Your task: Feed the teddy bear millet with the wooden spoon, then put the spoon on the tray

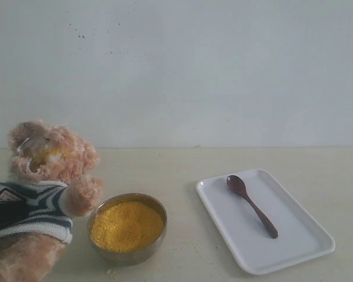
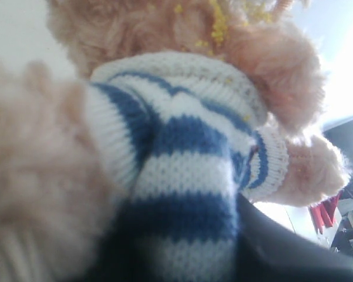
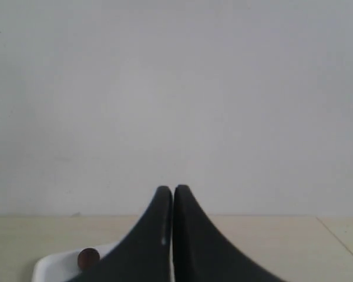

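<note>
The teddy bear [image 1: 44,194] leans at the far left in its striped shirt, with yellow grains stuck on its muzzle. My left gripper [image 1: 4,212] is shut on the bear's body. Seen from the left wrist, the striped shirt [image 2: 188,176] fills the space between the dark fingers [image 2: 282,252]. Millet [image 1: 127,224] is heaped in the steel bowl [image 1: 128,254] beside the bear. The wooden spoon [image 1: 251,205] lies loose on the white tray [image 1: 293,247]. My right gripper [image 3: 173,191] is shut on nothing, held high and well back from the tray.
The beige table [image 1: 176,167] runs back to a plain white wall [image 1: 182,70]. A few spilled grains [image 1: 111,272] lie on the table in front of the bowl.
</note>
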